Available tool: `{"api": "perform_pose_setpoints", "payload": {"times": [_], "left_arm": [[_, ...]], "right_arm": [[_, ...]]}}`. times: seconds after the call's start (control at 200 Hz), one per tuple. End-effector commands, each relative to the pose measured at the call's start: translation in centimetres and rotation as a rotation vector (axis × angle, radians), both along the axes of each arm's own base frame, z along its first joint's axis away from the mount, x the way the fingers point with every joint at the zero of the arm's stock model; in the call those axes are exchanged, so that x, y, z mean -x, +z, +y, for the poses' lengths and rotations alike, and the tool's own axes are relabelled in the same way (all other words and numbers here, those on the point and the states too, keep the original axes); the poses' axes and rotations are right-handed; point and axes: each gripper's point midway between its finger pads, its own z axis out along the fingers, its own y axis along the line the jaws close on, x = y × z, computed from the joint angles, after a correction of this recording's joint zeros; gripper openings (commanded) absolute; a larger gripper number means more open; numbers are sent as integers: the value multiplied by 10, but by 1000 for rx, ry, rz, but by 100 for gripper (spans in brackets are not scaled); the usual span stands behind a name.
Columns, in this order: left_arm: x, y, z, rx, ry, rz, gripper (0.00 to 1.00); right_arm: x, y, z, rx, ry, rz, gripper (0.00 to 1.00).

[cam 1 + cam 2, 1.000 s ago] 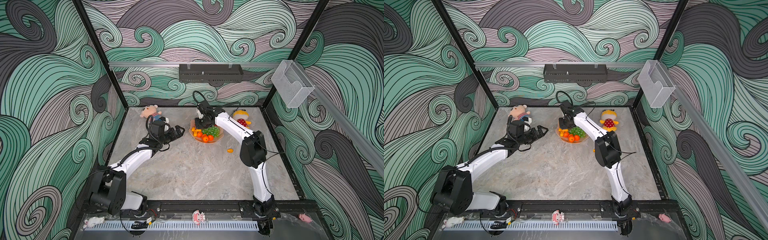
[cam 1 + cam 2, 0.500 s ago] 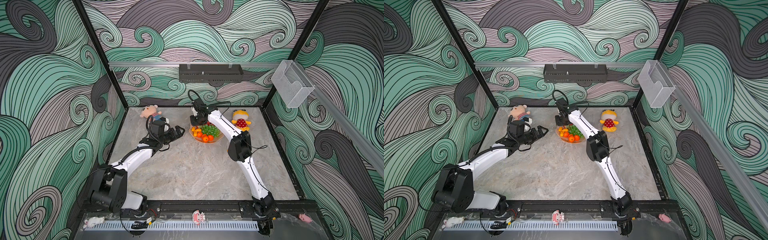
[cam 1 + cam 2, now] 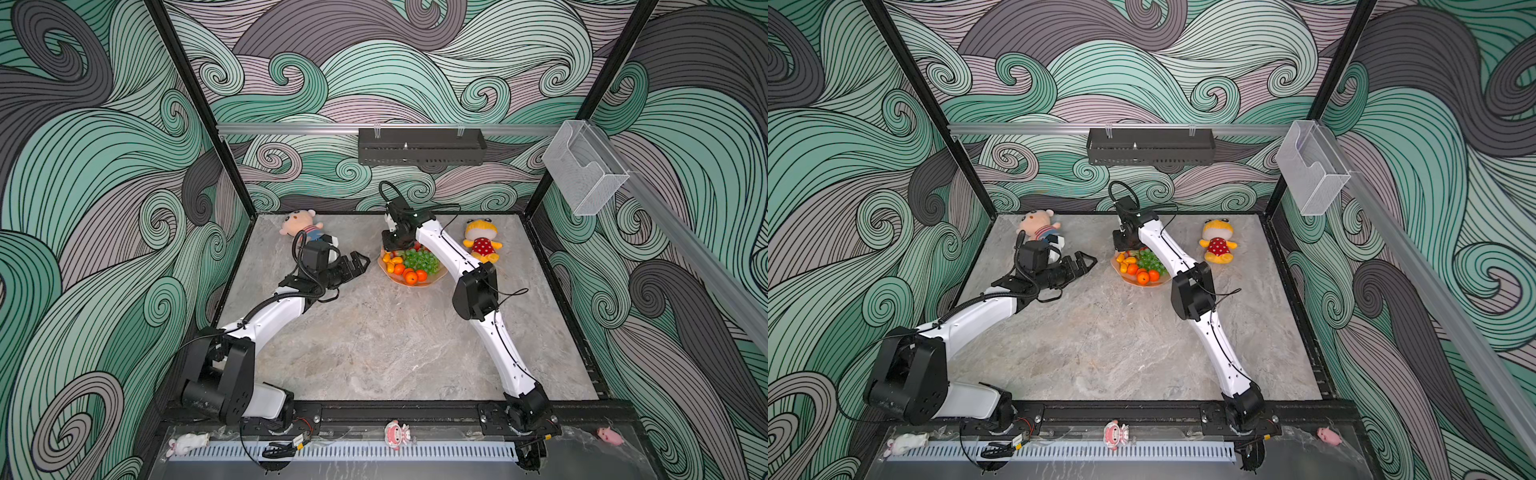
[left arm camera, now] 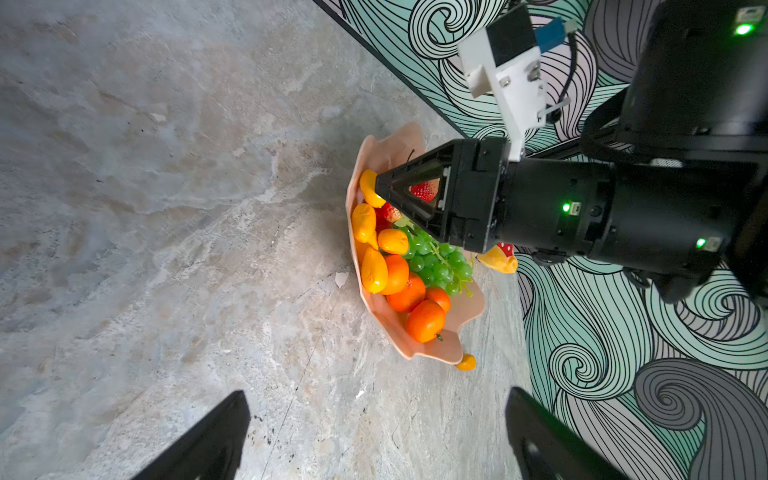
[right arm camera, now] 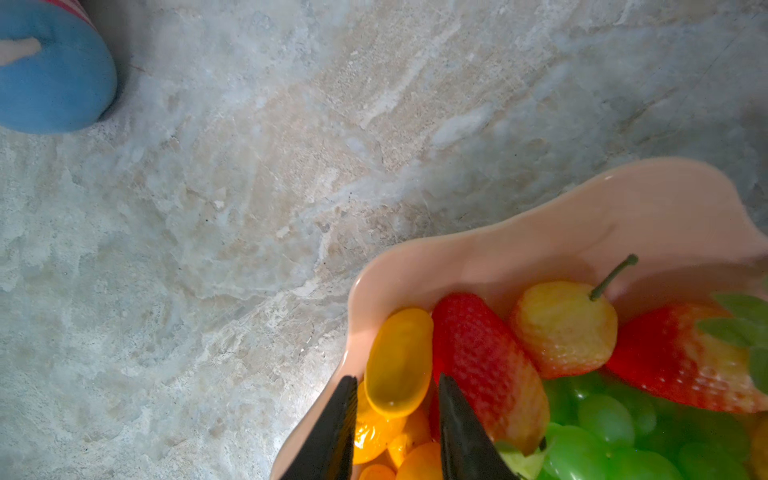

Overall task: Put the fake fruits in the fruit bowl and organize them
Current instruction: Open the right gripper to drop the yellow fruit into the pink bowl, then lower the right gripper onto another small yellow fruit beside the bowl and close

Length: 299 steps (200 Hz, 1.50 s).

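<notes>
Pink fruit bowl (image 5: 582,216) holds 2 red strawberries (image 5: 478,357); left end effector (image 4: 374,409) and right end effector (image 5: 397,380) apart.

Salmon-pink scalloped fruit bowl (image 4: 432,351) is filled with tangerines (image 4: 424,320), kumquats (image 4: 374,270), strawberries (image 5: 486,361) and a green grape bunch (image 4: 436,262); one stray kumquat (image 4: 465,362) is seen on the worktop (image 4: 166,249), just beside the rim.

Both top views are bright, evenly lit and sharp, just soft shadows on the table (image 3: 374,340), walls (image 3: 83,208) bowing at the edges. Right wrist view is bright too; the grapes (image 5: 602,415) look soft, maybe out of focus. Glare spots on the tangerines (image 4: 424,322).
</notes>
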Motion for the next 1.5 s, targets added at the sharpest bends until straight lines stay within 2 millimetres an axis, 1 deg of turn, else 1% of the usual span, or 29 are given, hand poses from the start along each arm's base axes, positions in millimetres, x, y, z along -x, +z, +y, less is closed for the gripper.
{"api": "perform_pose_setpoints", "payload": {"times": [0.0, 0.13, 0.3, 0.405, 0.485, 0.495, 0.585, 0.595, 0.615, 0.62, 0.625, 0.63, 0.645, 0.82, 0.84, 0.865, 0.946, 1.026, 1.141, 1.271, 1.326, 1.341, 1.356, 1.451, 1.491], "left_arm": [[-10, 17, -2, 17, -13, -47, 99], [-6, 15, -7, 24, -39, -49, 99], [7, 18, -16, -20, -85, -72, 99], [22, 15, -23, -59, -113, -78, 99], [36, 10, -29, -81, -135, -78, 99], [38, 9, -30, -84, -137, -79, 99], [55, 2, -39, -118, -162, -76, 99], [56, 1, -40, -123, -165, -75, 99], [60, -1, -43, -131, -174, -74, 99], [61, -1, -44, -132, -176, -75, 99], [62, -1, -45, -134, -179, -76, 99], [63, -2, -45, -136, -182, -75, 99], [65, -3, -47, -142, -187, -74, 99], [91, -13, -77, -208, -270, -88, 99], [93, -13, -81, -213, -280, -93, 98], [94, -14, -84, -219, -291, -96, 99], [100, -14, -97, -240, -326, -115, 99], [103, -13, -108, -259, -353, -134, 99], [104, -11, -122, -270, -383, -154, 99], [104, -13, -136, -279, -414, -163, 99], [105, -7, -140, -273, -425, -177, 99], [104, -16, -143, -286, -433, -161, 99], [104, -18, -143, -292, -436, -159, 99], [104, -18, -151, -296, -454, -168, 99], [104, -18, -153, -296, -457, -169, 99]], "right_arm": [[-2, 8, -1, -19, -4, -3, 36], [-1, 21, -3, -27, 0, -17, 36], [7, 49, -9, -29, 7, -44, 35], [19, 68, -15, -26, 14, -54, 34], [30, 78, -24, -7, 7, -60, 33], [31, 82, -25, -7, 5, -69, 33], [47, 88, -36, -5, -4, -79, 32], [49, 86, -37, -5, -6, -77, 32], [52, 91, -40, -12, -10, -89, 32], [51, 98, -40, -20, -12, -104, 32], [54, 88, -41, -9, -13, -86, 32], [54, 98, -42, -20, -15, -103, 32], [57, 101, -44, -23, -19, -111, 32], [94, 95, -75, -6, -72, -104, 32], [97, 97, -77, -10, -77, -110, 32], [103, 92, -82, -2, -84, -101, 32], [120, 86, -98, 14, -115, -97, 32], [136, 82, -110, 12, -138, -93, 32], [157, 69, -136, 49, -204, -76, 33], [174, 53, -174, 67, -321, -37, 33], [180, 46, -192, 67, -379, -16, 33], [181, 44, -196, 67, -396, -10, 34], [183, 42, -201, 67, -415, -5, 34], [191, 29, -228, 60, -523, 42, 35], [193, 25, -236, 56, -562, 57, 36]]}}
